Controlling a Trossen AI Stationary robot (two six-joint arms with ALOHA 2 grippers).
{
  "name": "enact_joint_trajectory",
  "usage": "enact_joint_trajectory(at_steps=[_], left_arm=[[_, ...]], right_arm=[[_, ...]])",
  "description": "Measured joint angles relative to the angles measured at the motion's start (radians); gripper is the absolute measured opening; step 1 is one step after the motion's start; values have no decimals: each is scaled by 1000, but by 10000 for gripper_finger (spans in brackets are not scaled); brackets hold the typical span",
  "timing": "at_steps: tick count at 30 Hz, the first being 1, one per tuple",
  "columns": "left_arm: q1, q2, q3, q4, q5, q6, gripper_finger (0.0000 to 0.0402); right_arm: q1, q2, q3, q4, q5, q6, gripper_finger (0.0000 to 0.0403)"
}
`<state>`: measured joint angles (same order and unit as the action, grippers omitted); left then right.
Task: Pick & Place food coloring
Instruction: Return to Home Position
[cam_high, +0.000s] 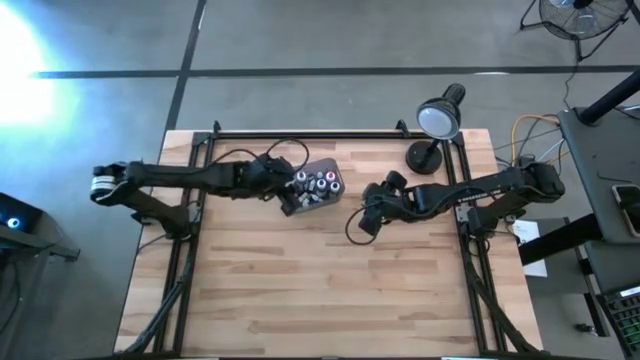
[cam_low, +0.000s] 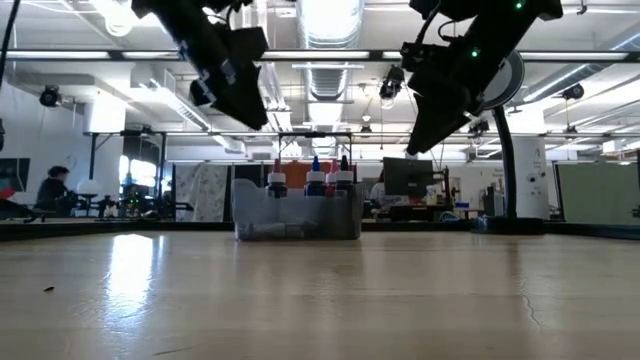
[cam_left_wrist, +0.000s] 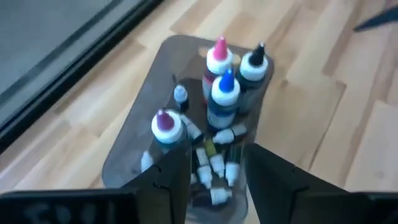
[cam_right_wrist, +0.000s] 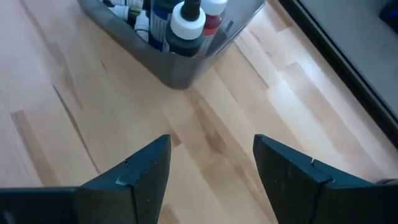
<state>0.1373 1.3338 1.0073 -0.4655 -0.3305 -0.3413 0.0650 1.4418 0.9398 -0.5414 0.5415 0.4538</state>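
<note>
Left pincer (cam_left_wrist: 217, 152): fingers slightly open, holding nothing; it hangs over the tub's left rim.
Right pincer (cam_right_wrist: 211, 140): about half open and empty, raised off the worktop, right of the tub and apart from it.
Food coloring bottles (cam_left_wrist: 224, 93): tiny, with white, pink, blue and dark caps. All sit inside the translucent grey square tub (cam_left_wrist: 130, 143), some upright, the smallest heaped flat.
Handling: probably very light, smooth hard plastic, apt to roll or slip; best pinched across the body below the cap.
Writing: none readable.
Pale wooden worktop (cam_high: 300, 290): carries the tub.

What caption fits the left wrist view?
Open left gripper above the gray bin holding the food coloring bottles.
</note>
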Motion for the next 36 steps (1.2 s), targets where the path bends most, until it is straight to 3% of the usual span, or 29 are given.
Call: enact_joint_trajectory(at_steps=[6,9,12,17,20,23,24,26,30,33,36], left_arm=[[-64,-118,104,-137,-2,-16,131],[-98,-234,116,-162,-4,-22,131],[-95,-340,34,-164,-11,-35,131],[-90,-496,-124,-178,34,-132,131],[-89,-603,-151,-201,28,-196,131],[-91,-674,-179,-221,25,-422,131],[-93,-698,-185,-203,27,-453,131],[-111,-730,-215,-148,73,-371,131],[-136,-807,-327,84,267,-230,131],[-142,-860,-477,290,333,-259,131],[-149,-890,-636,539,437,-289,131]], right_arm=[[-1,-13,10,0,-41,-59,224],[-38,-43,36,10,-281,-133,224],[-107,-51,35,-7,-480,-140,224],[-213,-117,44,-52,-519,-111,224],[-241,-192,73,-54,-520,-55,224],[-254,-271,100,-60,-520,-83,224],[-255,-299,114,-62,-521,-60,224],[-255,-356,142,-55,-523,59,224],[-197,-478,129,-17,-650,-57,224],[-134,-566,4,73,-658,12,224],[-70,-638,-178,327,-644,47,224]])
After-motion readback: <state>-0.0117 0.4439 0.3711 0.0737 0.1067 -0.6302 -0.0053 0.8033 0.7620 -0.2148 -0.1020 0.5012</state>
